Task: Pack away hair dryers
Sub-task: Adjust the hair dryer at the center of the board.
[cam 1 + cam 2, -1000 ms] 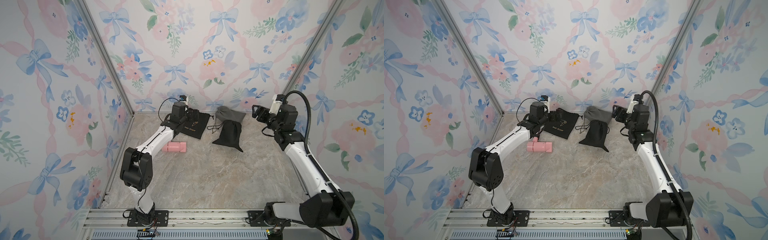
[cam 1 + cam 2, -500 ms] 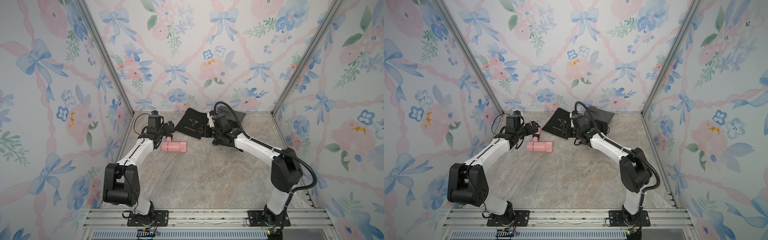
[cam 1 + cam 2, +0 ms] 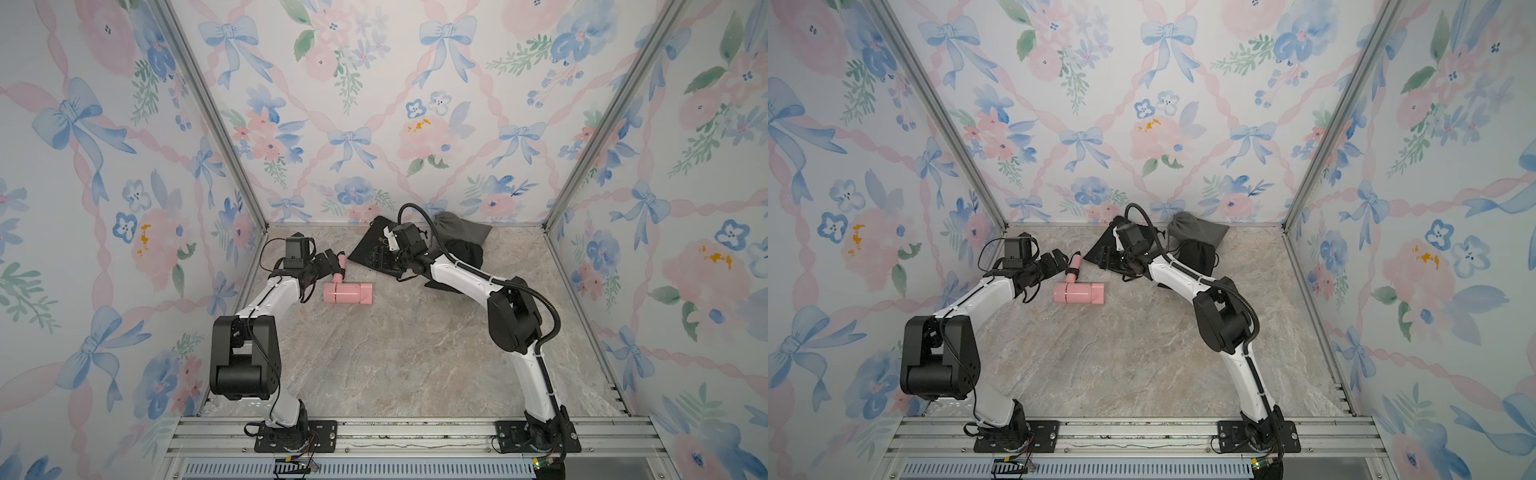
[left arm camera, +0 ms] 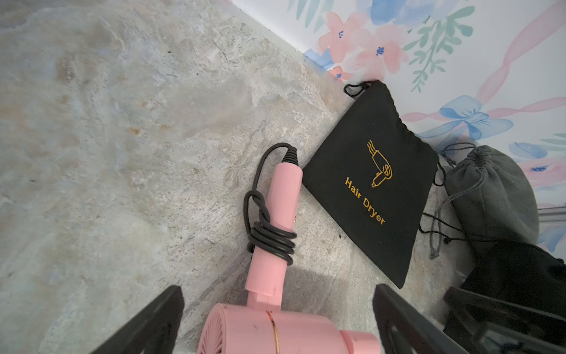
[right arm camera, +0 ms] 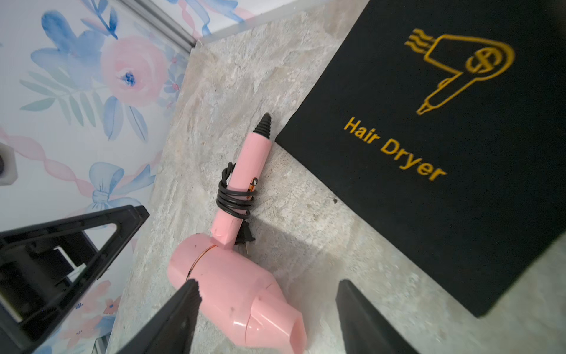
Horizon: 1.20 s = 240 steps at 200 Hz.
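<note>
- pink hair dryer [image 3: 348, 293] lies on its side on the marble tabletop [image 3: 395, 357], rear left, handle tip just beside the black pouch [image 3: 365, 245].
- left arm [image 3: 274, 299] stretched low and forward; left gripper [image 3: 330, 261] over the handle, fingers spread wide, gripping nothing.
- right arm [image 3: 461, 274] folded across toward centre; right gripper [image 3: 379, 258] low over the pouch's edge, fingers apart, empty.

My right arm [image 3: 461, 272] hides much of the black pouch [image 3: 365, 246] beside the pink dryer [image 3: 348, 293]; its print is readable only in the wrist views.
</note>
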Available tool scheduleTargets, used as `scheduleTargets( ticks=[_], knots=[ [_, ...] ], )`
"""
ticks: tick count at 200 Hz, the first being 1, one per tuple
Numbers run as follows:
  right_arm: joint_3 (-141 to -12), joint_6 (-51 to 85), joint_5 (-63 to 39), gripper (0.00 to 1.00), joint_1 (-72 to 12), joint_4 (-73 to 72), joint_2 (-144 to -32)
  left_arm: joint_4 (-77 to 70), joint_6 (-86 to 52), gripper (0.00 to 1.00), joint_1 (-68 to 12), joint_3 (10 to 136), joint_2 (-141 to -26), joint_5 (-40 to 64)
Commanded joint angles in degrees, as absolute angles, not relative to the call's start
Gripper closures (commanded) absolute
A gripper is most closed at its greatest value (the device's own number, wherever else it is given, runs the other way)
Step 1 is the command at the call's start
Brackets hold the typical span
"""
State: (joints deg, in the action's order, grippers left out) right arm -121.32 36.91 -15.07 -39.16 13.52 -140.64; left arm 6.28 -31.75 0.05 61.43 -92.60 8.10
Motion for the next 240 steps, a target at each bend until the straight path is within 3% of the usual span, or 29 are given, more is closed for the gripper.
scheduleTargets(
  ticks=[1,71,154,240],
  knots=[
    [-127.0,37.3,-20.1,0.26,-40.2,16.8,-146.5,6.6,-33.8,0.02,0.9,60.1,-93.0,9.0],
    [-123.3,36.5,-22.9,0.26,-43.0,10.7,-148.6,5.2,-40.8,0.02,4.6,53.5,-89.6,9.9],
    [-108.4,39.6,-23.2,0.27,-46.4,0.2,-141.7,4.8,-41.8,0.02,7.3,51.6,-86.6,11.0],
    [-96.2,47.4,-18.1,0.3,-58.2,-14.6,-136.0,4.4,-43.6,0.02,9.4,48.7,-82.9,10.0]
  ],
)
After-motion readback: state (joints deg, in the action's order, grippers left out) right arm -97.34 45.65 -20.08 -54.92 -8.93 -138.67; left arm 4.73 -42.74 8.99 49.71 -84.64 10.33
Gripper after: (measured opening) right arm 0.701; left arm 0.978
